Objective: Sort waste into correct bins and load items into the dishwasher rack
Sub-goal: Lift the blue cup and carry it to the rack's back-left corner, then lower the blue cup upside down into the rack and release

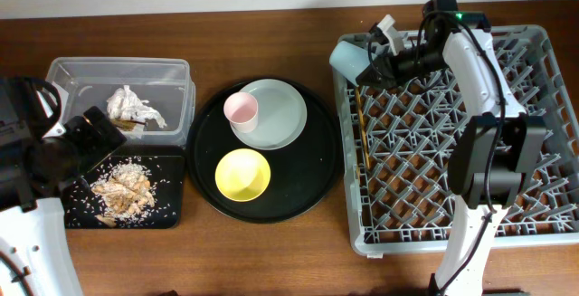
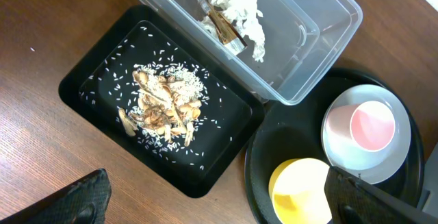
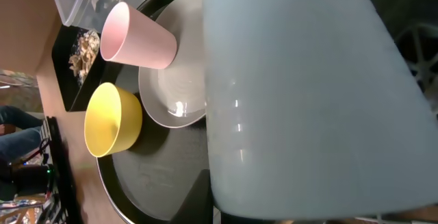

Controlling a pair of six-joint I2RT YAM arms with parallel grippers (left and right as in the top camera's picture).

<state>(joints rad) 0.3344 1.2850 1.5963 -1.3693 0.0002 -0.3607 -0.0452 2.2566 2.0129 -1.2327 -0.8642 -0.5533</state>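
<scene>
The left fingers (image 2: 82,200) hang nearest the robot, over the left end of the wooden surface (image 1: 271,260). They are released, spread wide with nothing between them. Below them lies the shallow black tray (image 1: 167,210), which holds the food scraps (image 1: 122,187) in a loose beige heap at its middle, with small white grains scattered around it.

Just to the right sits a round black tray (image 1: 308,187). The yellow bowl (image 1: 242,174) stands upright and empty on its near part. Beyond the bowl, on the same round tray, rests the plate (image 1: 285,115). The pink cup (image 1: 242,110) stands on the plate's left edge with its mouth up.

Behind the shallow black tray is the tub (image 1: 172,74), lid off. It holds the tissue (image 2: 239,5) and, just beside it, the wrapper (image 2: 220,27).

The rack (image 1: 543,151) fills the right side of the surface. The chopsticks (image 1: 360,124) lie in it along its left side, among the pegs.

The right arm reaches across the rack to its far left corner. There the right fingers (image 1: 380,68) are clenched on the light blue cup (image 1: 346,58). The cup is tipped on its side over that corner and fills most of the right wrist view. Whether it touches the rack cannot be told.
</scene>
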